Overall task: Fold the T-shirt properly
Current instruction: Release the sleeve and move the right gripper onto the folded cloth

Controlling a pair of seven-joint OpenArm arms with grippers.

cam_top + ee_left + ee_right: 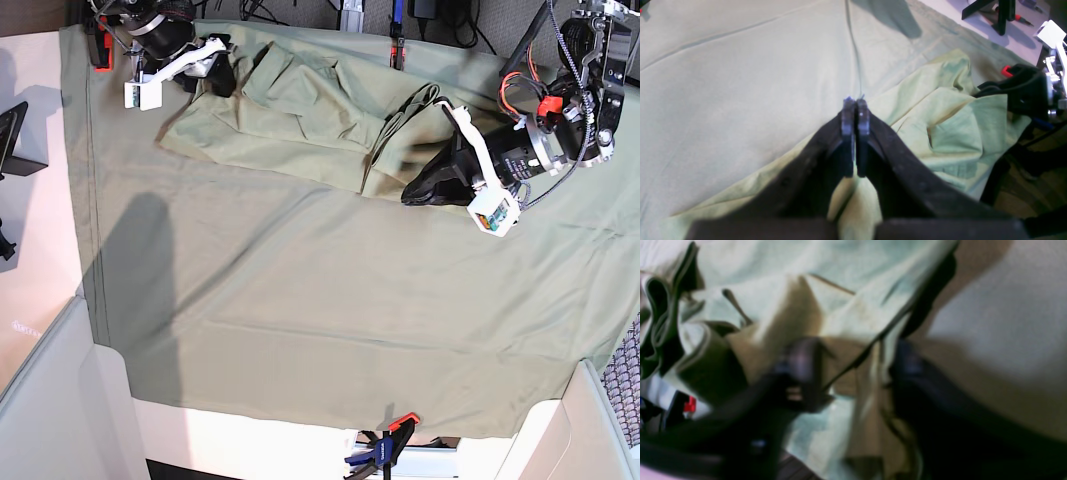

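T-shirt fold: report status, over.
Left gripper shut, empty, above the T-shirt. Right gripper straddling a shirt edge, jaws apart, view blurred. Shirt crumpled at the tablecloth's far edge, unfolded.

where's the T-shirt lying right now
In the base view the T-shirt lies crumpled along the far edge of the tablecloth, stretched between the right gripper at far left and the left gripper to the right.

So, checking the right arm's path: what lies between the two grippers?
In the base view, only the crumpled T-shirt spans between left gripper and right gripper.
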